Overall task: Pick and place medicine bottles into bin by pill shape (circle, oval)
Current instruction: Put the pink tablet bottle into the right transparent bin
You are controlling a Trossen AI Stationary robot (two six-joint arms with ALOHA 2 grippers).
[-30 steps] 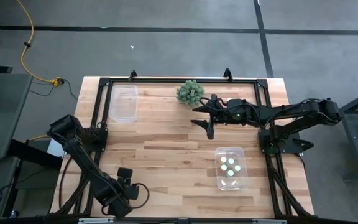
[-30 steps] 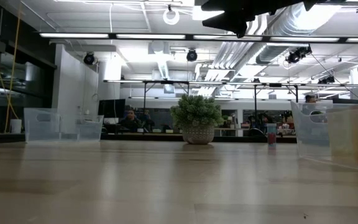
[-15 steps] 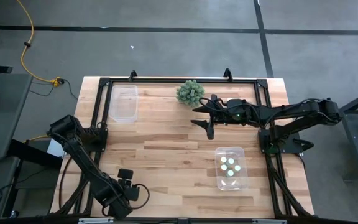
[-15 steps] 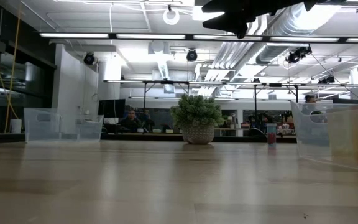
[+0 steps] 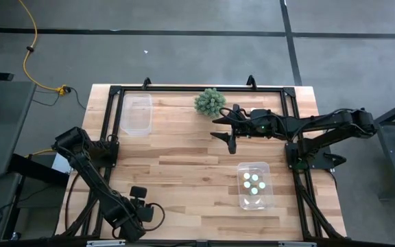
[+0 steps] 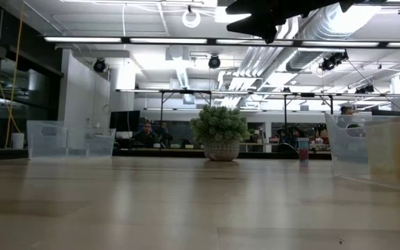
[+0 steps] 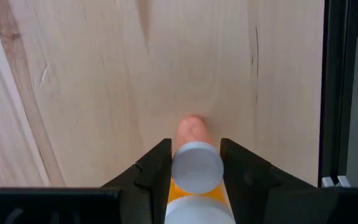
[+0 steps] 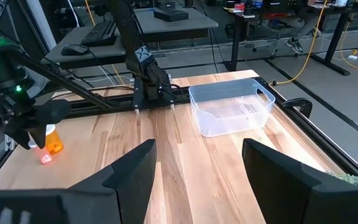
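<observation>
Pale wooden table [image 5: 184,165] is carrying two clear bins: one bin [image 5: 136,113] sitting bare at the far left, another bin [image 5: 254,185] at the near right showing white-capped medicine bottles [image 5: 253,182] inside. The right gripper [image 5: 228,130] is hovering near the green plant ball [image 5: 210,101], fingers spread wide and gripping nothing. The left gripper [image 7: 194,163], at the table's near-left edge, is pressing its fingers against both sides of a pink bottle [image 7: 194,171] standing there.
</observation>
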